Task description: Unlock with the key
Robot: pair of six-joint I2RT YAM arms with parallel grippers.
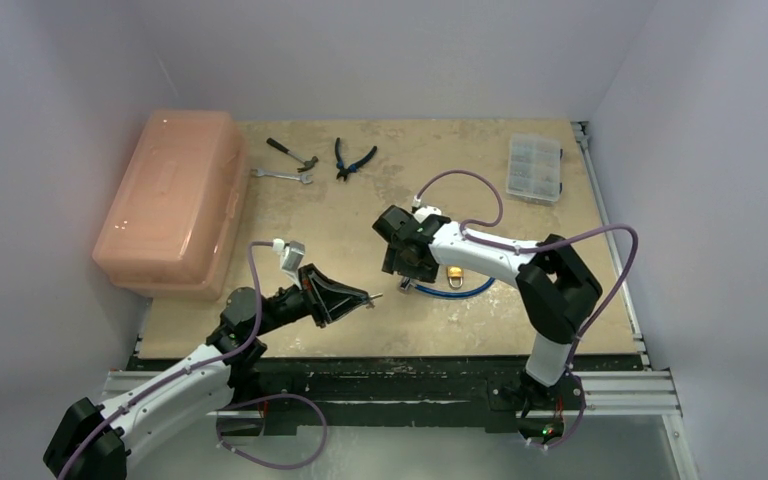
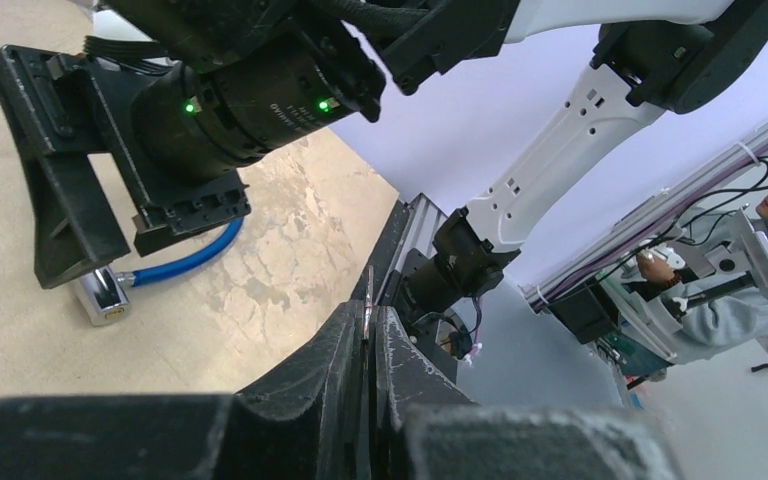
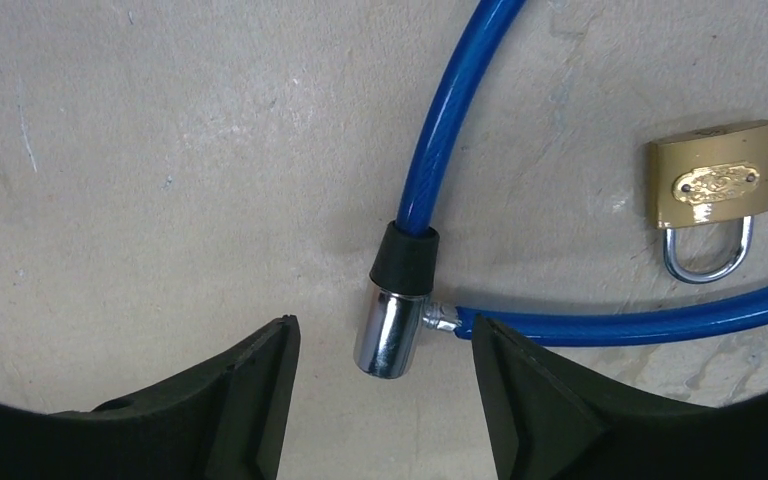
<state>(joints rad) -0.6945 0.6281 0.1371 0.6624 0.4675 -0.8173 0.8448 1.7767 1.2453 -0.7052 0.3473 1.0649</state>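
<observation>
My left gripper is shut on the key, held well above the table. In the left wrist view the key's thin silvery blade pokes out edge-on between the fingers. To its right lies a blue cable lock with a chrome cylinder and a black collar. My right gripper hangs over that cylinder, open, one finger on each side with a gap to both. The cylinder's end faces my left gripper. A small brass padlock lies inside the cable's loop.
A big pink toolbox stands at the left. A hammer, a wrench and blue-handled pliers lie at the back. A clear parts box sits back right. The table's front edge runs just below my left gripper.
</observation>
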